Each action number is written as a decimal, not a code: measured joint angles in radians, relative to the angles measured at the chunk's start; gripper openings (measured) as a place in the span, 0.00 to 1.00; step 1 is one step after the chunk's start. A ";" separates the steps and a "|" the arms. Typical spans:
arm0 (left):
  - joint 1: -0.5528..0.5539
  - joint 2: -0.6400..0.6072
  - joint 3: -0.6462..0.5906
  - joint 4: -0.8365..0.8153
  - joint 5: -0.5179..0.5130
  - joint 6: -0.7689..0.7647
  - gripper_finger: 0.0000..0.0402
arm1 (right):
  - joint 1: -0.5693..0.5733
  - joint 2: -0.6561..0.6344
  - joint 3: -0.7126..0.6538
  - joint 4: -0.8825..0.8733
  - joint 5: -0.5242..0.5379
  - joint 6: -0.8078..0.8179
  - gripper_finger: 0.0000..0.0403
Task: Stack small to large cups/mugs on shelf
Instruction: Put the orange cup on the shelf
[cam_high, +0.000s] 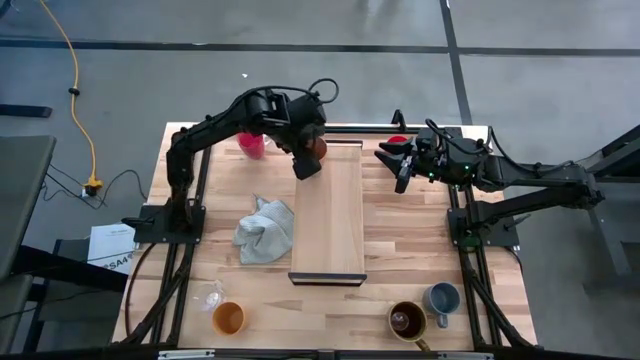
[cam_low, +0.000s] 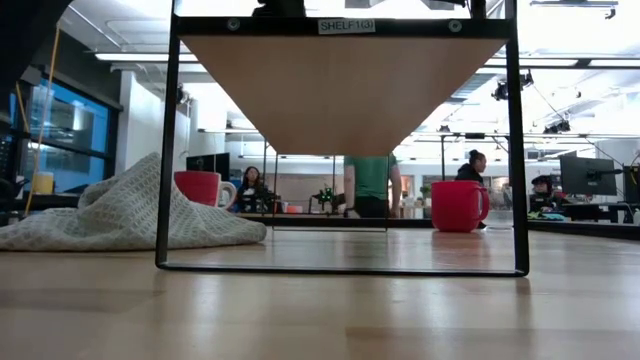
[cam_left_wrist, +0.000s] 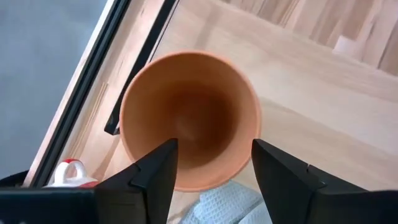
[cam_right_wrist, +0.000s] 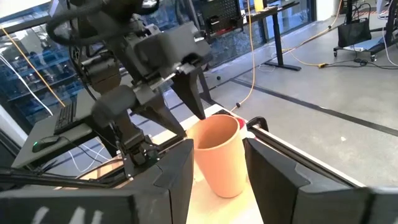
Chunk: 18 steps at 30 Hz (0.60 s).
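A peach cup (cam_high: 320, 148) stands upright, mouth up, on the far left corner of the light-wood shelf (cam_high: 327, 215). It also shows in the left wrist view (cam_left_wrist: 189, 118) and the right wrist view (cam_right_wrist: 219, 155). My left gripper (cam_high: 308, 160) is open, its fingers (cam_left_wrist: 155, 171) just over the cup's rim. My right gripper (cam_high: 393, 160) is open and empty beside the shelf's far right corner, near a red mug (cam_high: 397, 140). A pink mug (cam_high: 252, 145) stands on the table to the left of the shelf's far end. My left gripper points down at the peach cup with its fingers spread over the rim's near side (cam_left_wrist: 186, 186). I cannot tell whether they touch the rim. The cup stands on its base on the shelf.
A crumpled grey cloth (cam_high: 265, 230) lies left of the shelf. Near the front edge stand an orange cup (cam_high: 228, 318), a clear glass (cam_high: 210, 295), a brown mug (cam_high: 407, 320) and a blue-grey mug (cam_high: 443, 297). People sit and stand in the room beyond (cam_low: 372, 185).
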 joint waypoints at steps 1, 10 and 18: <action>-0.004 -0.009 0.000 0.006 0.004 -0.004 0.49 | 0.000 0.000 0.000 0.000 0.000 0.000 0.34; -0.111 -0.152 -0.001 0.183 0.170 -0.026 0.23 | 0.000 0.000 0.000 -0.001 0.000 0.000 0.34; -0.281 -0.254 -0.158 0.352 0.010 -0.059 0.01 | 0.000 0.000 0.000 -0.007 0.000 0.000 0.34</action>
